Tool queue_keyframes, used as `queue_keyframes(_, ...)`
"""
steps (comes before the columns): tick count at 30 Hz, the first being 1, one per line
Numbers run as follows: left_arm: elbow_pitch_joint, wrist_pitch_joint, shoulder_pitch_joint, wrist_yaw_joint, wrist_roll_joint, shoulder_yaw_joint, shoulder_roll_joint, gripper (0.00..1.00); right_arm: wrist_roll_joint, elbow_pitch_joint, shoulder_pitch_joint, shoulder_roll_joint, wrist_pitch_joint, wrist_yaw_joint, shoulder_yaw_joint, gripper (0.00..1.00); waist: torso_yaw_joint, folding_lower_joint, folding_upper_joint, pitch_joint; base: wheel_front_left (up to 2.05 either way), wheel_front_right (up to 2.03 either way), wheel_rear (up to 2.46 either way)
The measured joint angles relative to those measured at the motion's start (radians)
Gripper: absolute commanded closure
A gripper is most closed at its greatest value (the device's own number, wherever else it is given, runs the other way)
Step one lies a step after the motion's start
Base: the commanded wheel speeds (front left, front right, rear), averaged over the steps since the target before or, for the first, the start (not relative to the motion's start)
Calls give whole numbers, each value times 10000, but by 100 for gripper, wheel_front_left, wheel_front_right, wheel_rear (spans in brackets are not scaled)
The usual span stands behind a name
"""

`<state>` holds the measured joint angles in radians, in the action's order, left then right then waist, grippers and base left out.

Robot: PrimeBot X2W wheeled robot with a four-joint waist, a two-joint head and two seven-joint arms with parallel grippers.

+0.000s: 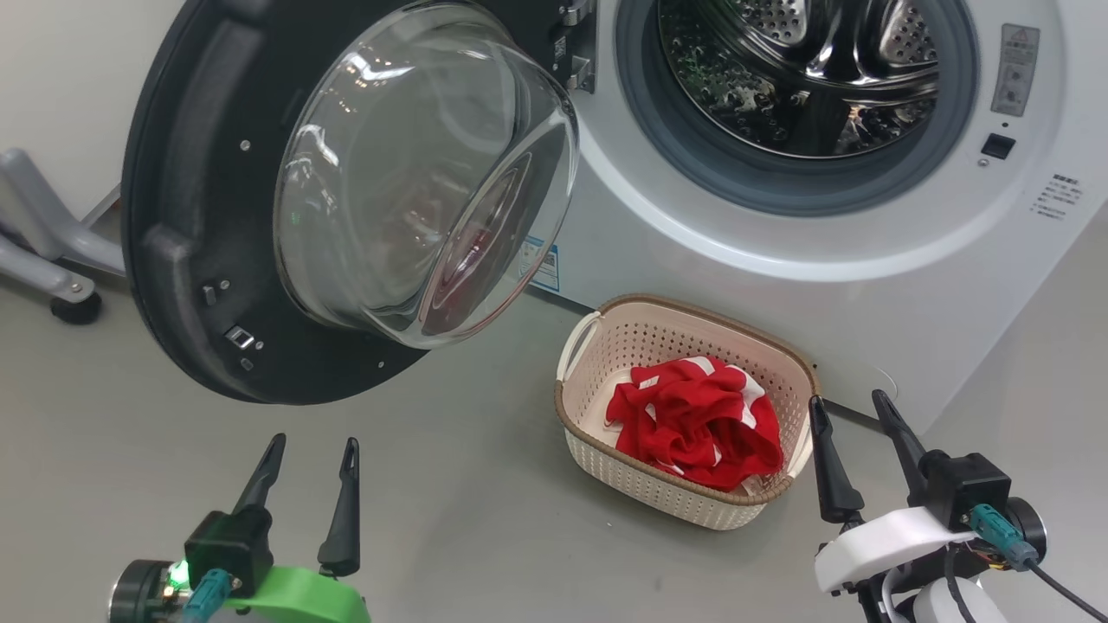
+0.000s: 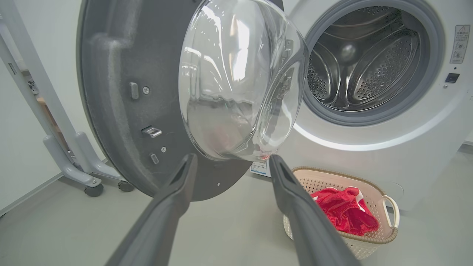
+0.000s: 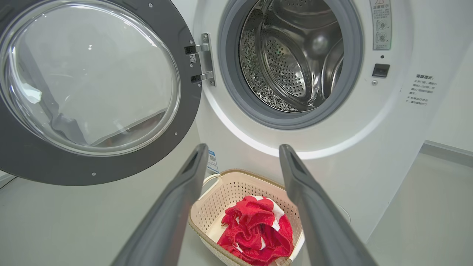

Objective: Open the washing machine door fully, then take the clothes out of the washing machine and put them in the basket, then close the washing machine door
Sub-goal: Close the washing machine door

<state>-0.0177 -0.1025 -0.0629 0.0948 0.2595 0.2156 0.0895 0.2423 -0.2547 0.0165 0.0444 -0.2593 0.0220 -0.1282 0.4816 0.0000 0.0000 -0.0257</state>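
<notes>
**Head view:** the large round glossy black washing machine door (image 1: pixel 199 260), with its bulging clear glass bowl window (image 1: pixel 415 173), stands swung wide to the left of the big white front-loading washing machine (image 1: pixel 779 285). The machine's grey rubber-ringed mouth opens onto a shiny perforated steel drum (image 1: pixel 805 78). The bright red soft clothes (image 1: pixel 692 420), marked with white patches, lie bunched in the small cream perforated plastic basket (image 1: pixel 640 491) with a brown woven-look rim. The basket sits on the grey floor (image 1: pixel 450 519) just in front of the machine, below the mouth. The left end effector (image 1: pixel 313 443), on a green mount, hangs at lower left with its two dark fingers spread apart, holding nothing. The right end effector (image 1: pixel 847 398), on a white mount, is likewise spread and empty, just beside the basket's right end. **Left wrist view:** the door's inner face is close, with its silver latch (image 2: pixel 151 131), and the grey wheeled legs of a stand (image 2: pixel 74 162) lie behind the door. Here the glass bowl bulges across the hinge side of the mouth. **Right wrist view:** the door is seen nearly face-on, clear of the mouth, so the metal hinge (image 3: pixel 204 59) is plain. A small black square socket (image 3: pixel 380 70) sits right of the mouth, and a small blue sticker (image 3: pixel 213 162) is near the basket's handle.
</notes>
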Motion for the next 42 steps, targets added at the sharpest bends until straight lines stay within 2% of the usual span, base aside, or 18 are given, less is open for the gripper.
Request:
queue_keyframes(6, 12, 0, -28, 12, 25, -242, 42, 0, -48, -109, -1, -27, 0, 81, -255, 0, 338, 0, 0, 150, 0, 0, 0)
queue_keyframes(19, 77, -46, -39, 13, 63, -265, 40, 0, -48, -190, 0, -25, 0, 81, -330, 0, 386, 0, 0, 121, 0, 0, 0)
queue_keyframes(20, 82, -46, -39, 13, 84, -270, 40, 3, -48, -194, 1, -25, 0, 81, -336, 0, 387, 0, 0, 119, 0, 0, 0)
queue_keyframes(21, 88, -50, -40, 13, 104, -274, 40, 20, -48, -198, 1, -25, 0, 81, -339, 0, 388, 0, 0, 117, 0, 0, 0)
queue_keyframes(22, 96, -58, -41, 13, 115, -274, 40, 54, -48, -201, 3, -25, 0, 81, -341, 0, 389, 0, 0, 115, 0, 0, 0)
queue_keyframes(23, 102, -58, -41, 13, 117, -274, 40, 64, -48, -203, 5, -25, 0, 81, -343, 0, 389, 0, 0, 113, 0, 0, 0)
queue_keyframes(25, 111, -61, -42, 13, 117, -276, 40, 100, -48, -205, 8, -25, 0, 81, -349, 0, 391, 0, 0, 107, 0, 0, 0)
queue_keyframes(30, 159, -132, -44, 13, 236, -280, 40, 100, -46, -221, 10, -25, 0, 81, -360, 0, 392, 0, 0, 93, 0, 0, 0)
queue_keyframes(34, 257, -134, -45, -115, 941, -376, -79, 100, -46, -259, 10, -25, 0, 81, -359, 0, 393, 0, 0, 81, 0, 0, 0)
queue_keyframes(39, 639, -267, -38, -531, 2265, -642, -268, 100, -46, -257, 11, -25, 0, 73, -357, 0, 401, 0, 0, 48, 0, 0, 0)
queue_keyframes(42, 938, -428, -18, -815, 3524, -1007, -410, 100, -46, -255, 25, -25, 0, 67, -349, 0, 418, 0, 0, -17, 0, 0, 0)
